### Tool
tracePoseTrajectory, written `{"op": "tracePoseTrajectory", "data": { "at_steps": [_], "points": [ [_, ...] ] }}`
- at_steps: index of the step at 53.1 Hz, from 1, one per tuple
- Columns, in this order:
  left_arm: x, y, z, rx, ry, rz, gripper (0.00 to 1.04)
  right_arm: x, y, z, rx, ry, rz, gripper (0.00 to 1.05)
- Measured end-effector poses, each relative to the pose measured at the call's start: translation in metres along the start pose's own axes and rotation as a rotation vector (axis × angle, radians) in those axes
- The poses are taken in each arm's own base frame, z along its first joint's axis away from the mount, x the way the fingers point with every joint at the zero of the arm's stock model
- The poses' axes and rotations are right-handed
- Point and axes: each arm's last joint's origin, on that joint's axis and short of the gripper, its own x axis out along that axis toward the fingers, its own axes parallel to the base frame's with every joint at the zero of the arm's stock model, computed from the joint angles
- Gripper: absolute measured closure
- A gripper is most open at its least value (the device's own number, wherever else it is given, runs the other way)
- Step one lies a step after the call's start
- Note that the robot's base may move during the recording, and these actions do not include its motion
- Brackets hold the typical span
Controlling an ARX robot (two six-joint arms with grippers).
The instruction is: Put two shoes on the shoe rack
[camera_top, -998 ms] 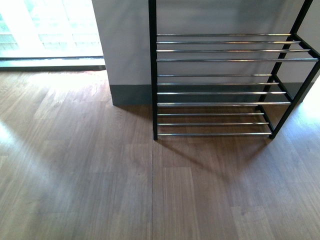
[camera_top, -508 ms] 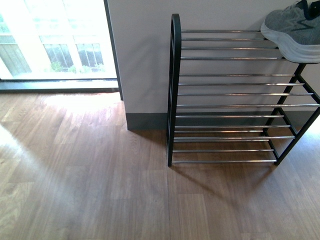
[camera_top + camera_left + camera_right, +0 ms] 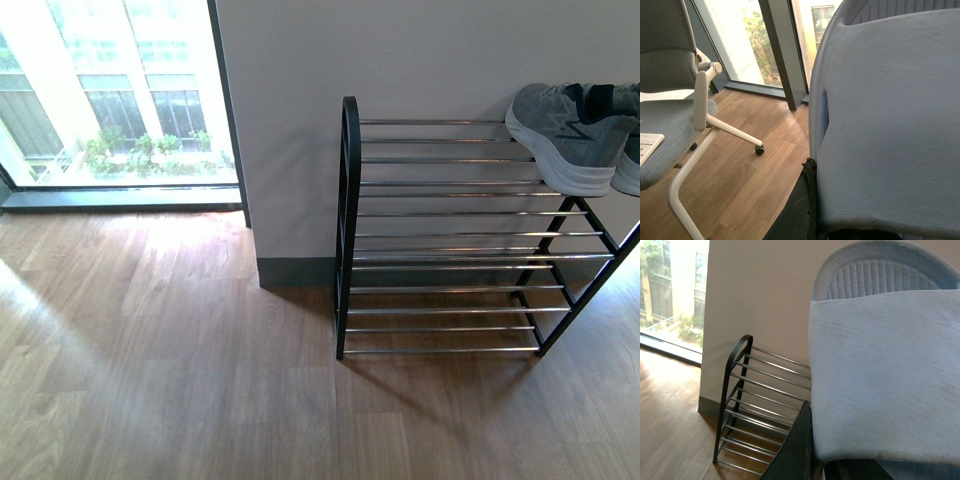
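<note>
As seen from the front, grey knit sneaker (image 3: 560, 135) at right end of chrome-rod shoe rack (image 3: 450, 235) top tier | second sneaker (image 3: 630, 160) just beside it, cropped | resting or held: unclear | left gripper (image 3: 820, 225), right gripper (image 3: 817, 465): pale sole (image 3: 890, 125) fills each wrist view, grip unclear

The rack (image 3: 450, 236) is sliding lower in the front view. The shoe (image 3: 560, 135) on top is coming further into frame, and a second shoe (image 3: 631, 165) is appearing beside it.
</note>
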Motion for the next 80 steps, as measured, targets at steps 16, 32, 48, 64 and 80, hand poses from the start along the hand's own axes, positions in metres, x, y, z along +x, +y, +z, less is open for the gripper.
{"op": "tracePoseTrajectory", "data": {
  "at_steps": [16,32,48,64,80],
  "points": [
    [0.000,0.000,0.000,0.000,0.000,-0.002,1.03,0.000,0.000,0.000,0.000,0.000,0.000,1.03],
    [0.000,0.000,0.000,0.001,0.001,0.001,1.03,0.005,0.001,-0.002,0.039,0.076,0.011,1.03],
    [0.000,0.000,0.000,0.001,0.000,0.000,1.03,0.086,0.001,0.006,0.143,0.203,0.047,1.03],
    [0.000,0.000,0.000,0.000,0.000,0.000,1.03,0.201,0.017,-0.048,0.138,0.485,0.096,1.03],
    [0.000,0.000,0.000,0.000,0.000,0.000,1.03,0.271,0.024,-0.094,0.119,0.603,0.068,1.03]
  ]
}}
